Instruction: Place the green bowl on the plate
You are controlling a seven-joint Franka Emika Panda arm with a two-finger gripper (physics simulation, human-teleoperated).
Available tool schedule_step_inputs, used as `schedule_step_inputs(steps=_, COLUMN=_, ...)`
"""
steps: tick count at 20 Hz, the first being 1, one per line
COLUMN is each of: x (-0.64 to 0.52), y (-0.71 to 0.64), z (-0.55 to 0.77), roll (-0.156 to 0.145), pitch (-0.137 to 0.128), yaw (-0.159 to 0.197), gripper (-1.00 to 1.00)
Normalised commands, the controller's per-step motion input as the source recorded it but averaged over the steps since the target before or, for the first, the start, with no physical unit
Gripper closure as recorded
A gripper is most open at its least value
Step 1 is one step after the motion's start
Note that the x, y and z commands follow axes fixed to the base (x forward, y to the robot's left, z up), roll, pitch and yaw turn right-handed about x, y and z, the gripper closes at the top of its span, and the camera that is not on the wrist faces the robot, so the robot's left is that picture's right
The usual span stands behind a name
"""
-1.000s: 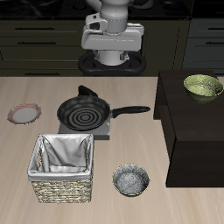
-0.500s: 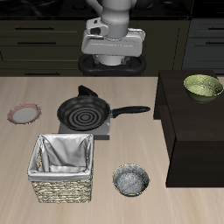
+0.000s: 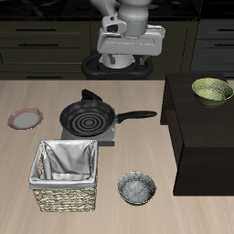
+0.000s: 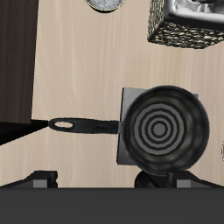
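The gripper [image 3: 129, 60] hangs high over the back edge of the worktop, close to the robot's base, and it holds nothing; whether the fingers stand wide or narrow cannot be told, since the exterior view shows only the housing and the wrist view only dark edges. The green bowl [image 3: 212, 90] sits upright on the dark raised cabinet [image 3: 203, 137] near its back corner, well apart from the arm. The plate [image 3: 25, 119] lies flat at the opposite side edge of the worktop, so bowl and plate are about as far apart as this table allows.

Between them stands the black frying pan [image 3: 89, 119] on its small grey stove [image 4: 131, 127], its handle [image 3: 135, 116] pointing toward the cabinet. That looks like the main hazard: a low carry across the middle could clip the pan or its handle. The first grasp is risky too, because a pinch on the rim of a round bowl can slip or tilt it, and a nudge could push it toward the cabinet's edge. Nearer the front edge sit a lined wicker basket [image 3: 65, 174] and a grey speckled bowl [image 3: 137, 189], the wrong bowl to fetch.
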Motion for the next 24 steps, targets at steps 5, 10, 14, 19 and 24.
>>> schedule_step_inputs(steps=5, x=0.06, y=0.47, z=0.15, roll=0.033, pitch=-0.015, yaw=0.012, gripper=-1.00)
schedule_step_inputs(steps=10, x=0.11, y=0.39, z=0.22, roll=0.022, pitch=-0.025, yaw=-0.005, gripper=-1.00)
schedule_step_inputs(steps=14, x=0.12, y=0.26, z=0.13, roll=0.001, pitch=-0.008, yaw=-0.007, gripper=-1.00)
schedule_step_inputs(steps=19, x=0.11, y=0.30, z=0.07, roll=0.014, pitch=0.009, yaw=-0.018, gripper=-1.00)
schedule_step_inputs(steps=24, x=0.19, y=0.21, z=0.10, roll=-0.028, pitch=0.006, yaw=-0.012, gripper=-1.00)
